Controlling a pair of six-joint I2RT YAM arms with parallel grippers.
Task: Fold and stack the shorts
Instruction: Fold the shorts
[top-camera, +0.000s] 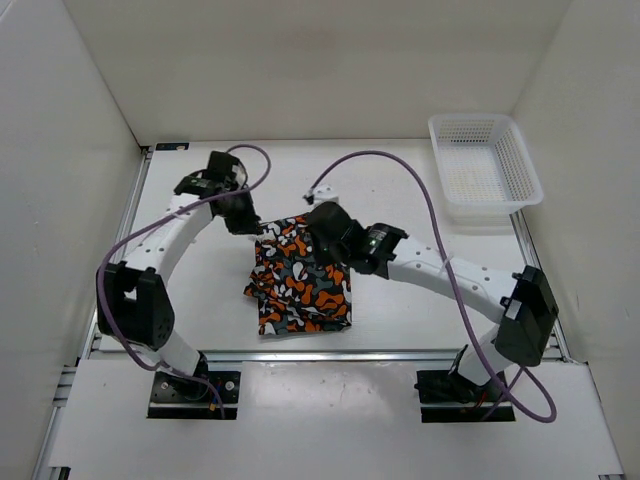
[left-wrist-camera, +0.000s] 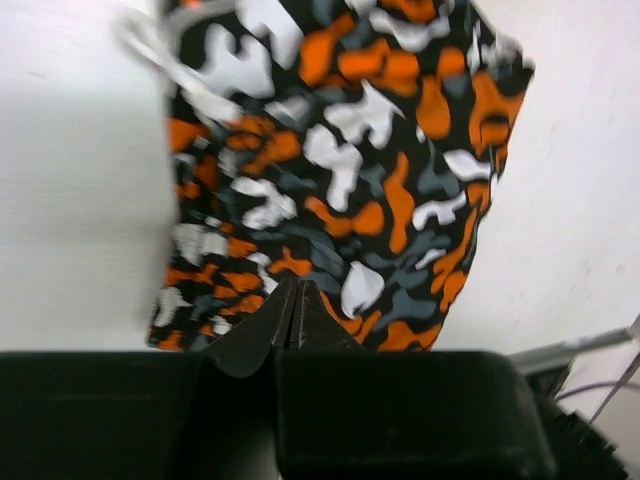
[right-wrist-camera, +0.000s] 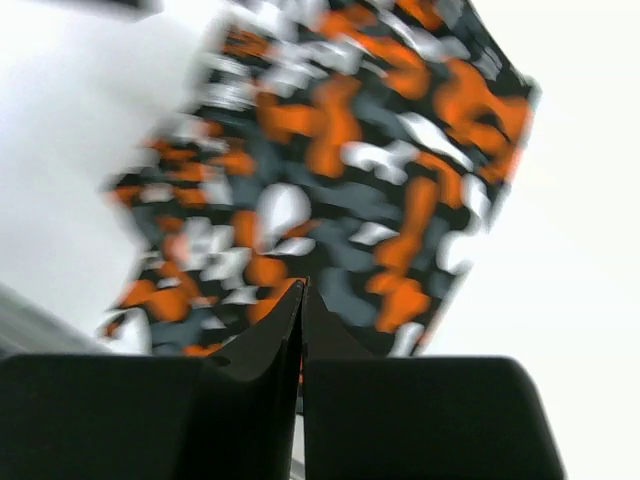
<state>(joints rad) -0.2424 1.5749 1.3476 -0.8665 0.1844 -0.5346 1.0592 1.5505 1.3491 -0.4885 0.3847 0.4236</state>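
The shorts, in orange, black, grey and white camouflage print, lie bunched in a rough square at the middle of the table. My left gripper is at their far left corner and my right gripper at their far right edge. In the left wrist view the left gripper is shut, its tips in the air above the shorts, which spread away from it. In the right wrist view the right gripper is shut too, with nothing between its fingers and the shorts blurred beyond.
A white mesh basket stands at the far right corner of the table. Purple cables arc over the far side of the table from both arms. White walls close in the table on three sides.
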